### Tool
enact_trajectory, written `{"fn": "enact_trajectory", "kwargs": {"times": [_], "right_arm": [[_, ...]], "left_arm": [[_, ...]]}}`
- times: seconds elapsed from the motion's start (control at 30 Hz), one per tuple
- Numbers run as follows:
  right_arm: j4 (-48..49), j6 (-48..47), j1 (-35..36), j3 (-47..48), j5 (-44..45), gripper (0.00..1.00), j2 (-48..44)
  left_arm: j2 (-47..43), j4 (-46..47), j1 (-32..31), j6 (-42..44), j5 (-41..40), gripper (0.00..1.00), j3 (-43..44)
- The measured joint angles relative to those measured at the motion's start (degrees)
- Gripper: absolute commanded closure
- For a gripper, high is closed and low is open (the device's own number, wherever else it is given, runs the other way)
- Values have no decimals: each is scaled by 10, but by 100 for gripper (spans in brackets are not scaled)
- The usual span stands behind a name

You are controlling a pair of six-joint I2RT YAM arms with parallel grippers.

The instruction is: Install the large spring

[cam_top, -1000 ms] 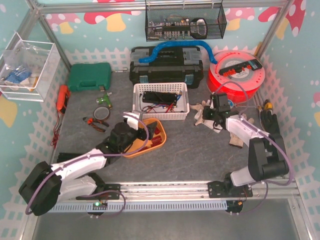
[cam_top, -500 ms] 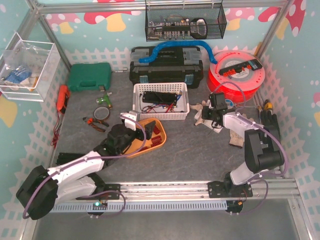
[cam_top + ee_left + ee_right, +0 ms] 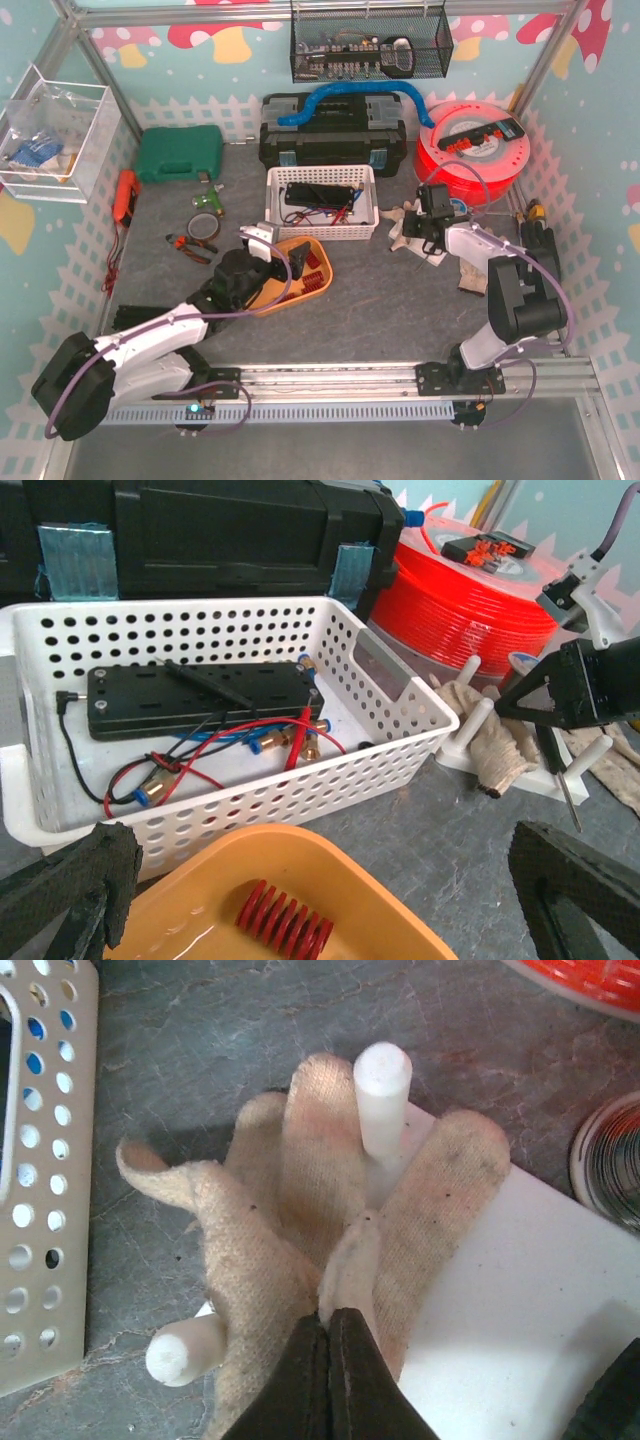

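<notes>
Your left claw (image 3: 322, 865) stands wide open, its two black foam-padded fingers spread to either side of the left wrist view with nothing between them. The red coil spring (image 3: 284, 923) lies just below that claw, between the fingers and a little toward the left one, on its side in the orange plastic tray (image 3: 190, 900); neither finger touches it. Directly ahead of the left claw, beyond the tray's far rim, sits the white perforated basket (image 3: 250, 800), which holds a long black box (image 3: 200, 695) and a tangle of red, blue and black wires. Ahead and to the right of that claw you can see the red filament spool (image 3: 470, 605).

Your right claw (image 3: 329, 1318) is closed, its dark fingertips pressed together with no gap. They sit down on a beige knitted glove (image 3: 290, 1190), right at a raised fold of the cloth; you cannot tell whether any fabric is caught between them. Just ahead of the right claw a white upright peg (image 3: 381, 1090) pokes up between the glove's fingers. A second white peg (image 3: 185, 1350) shows from under the glove, just to the left of the claw. The glove is draped over a white flat base plate (image 3: 520, 1290), whose bare part spreads to the right of the claw. Everything rests on the grey stone-look tabletop (image 3: 200, 1030). The spring is well apart from the right claw, over by the left one.
</notes>
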Motion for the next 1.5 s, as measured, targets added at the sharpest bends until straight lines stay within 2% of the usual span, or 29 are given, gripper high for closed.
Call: {"fn": "enact_trajectory", "kwargs": {"times": [0.2, 0.5, 0.6, 0.87, 1.07, 1.33, 1.4, 1.47, 1.5], "right_arm": [[-3, -5, 0, 1, 3, 100, -41], [-15, 12, 0, 1, 35, 100, -238], [-36, 28, 0, 1, 80, 100, -303], [-112, 100, 0, -6, 278, 100, -429], [-153, 167, -11, -59, 405, 100, -451], [-156, 228, -55, -130, 434, 99, -384], [-155, 247, -75, -146, 432, 86, -359], [-155, 266, -94, -161, 425, 61, -339], [-156, 273, -102, -165, 422, 53, -331]], "left_arm": [[-10, 4, 0, 4, -17, 1, -6], [-11, 4, 0, 4, -28, 1, -7], [-13, 6, 0, 4, -30, 1, -9], [-15, 13, 0, 4, -31, 1, -16], [-16, 14, 0, 4, -25, 1, -16], [-24, 21, 0, 4, -23, 1, -20], [-24, 21, 0, 4, -19, 1, -20], [-24, 21, 0, 4, -14, 1, -20], [-24, 21, 0, 4, -11, 1, -21]]}}
